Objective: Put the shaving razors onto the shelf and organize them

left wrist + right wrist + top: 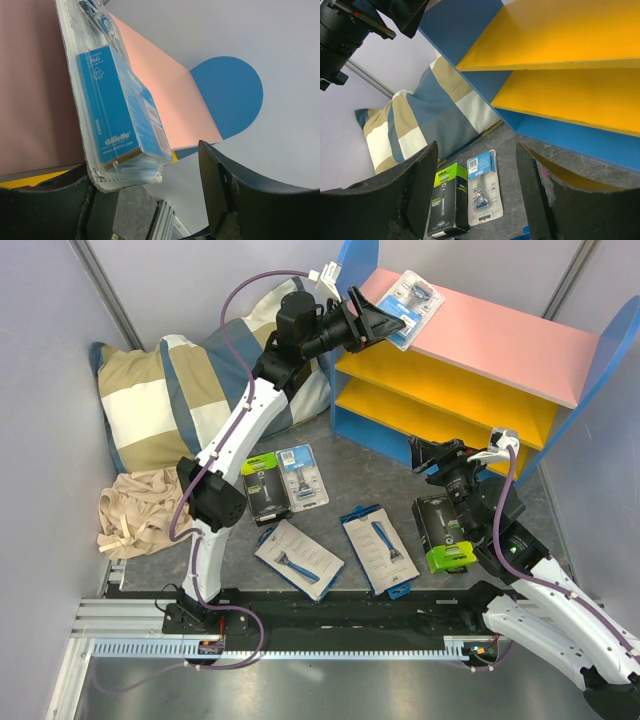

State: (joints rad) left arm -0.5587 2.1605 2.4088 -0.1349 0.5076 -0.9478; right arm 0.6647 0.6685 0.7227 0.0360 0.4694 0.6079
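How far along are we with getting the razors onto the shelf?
Looks done: one blister pack lies on the shelf's pink top board. In hand: nothing. The left gripper is open by that pack, and the right gripper is open and empty. Left: five packs on the table: a second blister pack, two white boxes and two black-and-lime boxes.
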